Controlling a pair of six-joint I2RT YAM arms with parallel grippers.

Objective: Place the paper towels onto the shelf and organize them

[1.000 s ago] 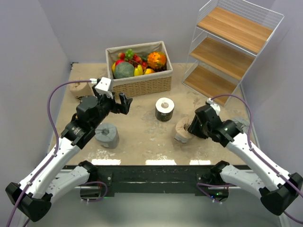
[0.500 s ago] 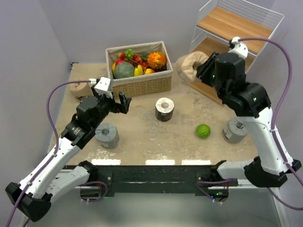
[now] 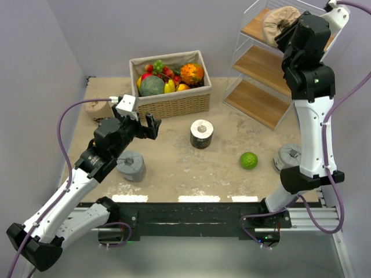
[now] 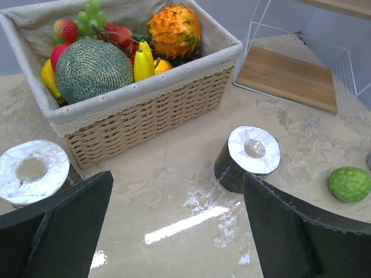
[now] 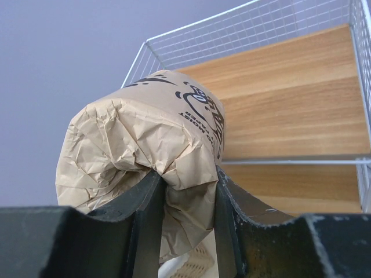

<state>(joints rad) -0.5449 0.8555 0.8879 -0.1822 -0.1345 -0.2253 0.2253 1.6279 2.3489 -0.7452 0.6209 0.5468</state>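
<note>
Got the right gripper (image 3: 285, 29) raised way up at the top tier of the shelf (image 3: 269, 70), squeezed in tight on a kraft tan roll (image 3: 278, 18). From the wrist view, can see the crinkly wrapper bulging out between the fingers (image 5: 148, 220), printed side facing the wooden board. Holding it over the left end of that top board, right by the wire corner; can't tell whether it actually touches the wood. Meanwhile got the left gripper (image 3: 152, 126) spread as wide as it goes with nothing in it, hovering high over the bench (image 3: 191, 174) just in front of the wicker basket (image 3: 174, 104) of fruit. Counting five more rolls down on the bench: a black roll (image 3: 202, 134) standing on end near the middle, another dark one by the basket's front left corner, a grey roll (image 3: 131, 165) tucked beside the left arm, a second grey roll (image 3: 288, 157) by the right arm's base, and a second tan roll (image 3: 94, 108) off at the far left edge. Also spotting a green lime (image 3: 249, 160) between the black roll and the right-hand grey one.
</note>
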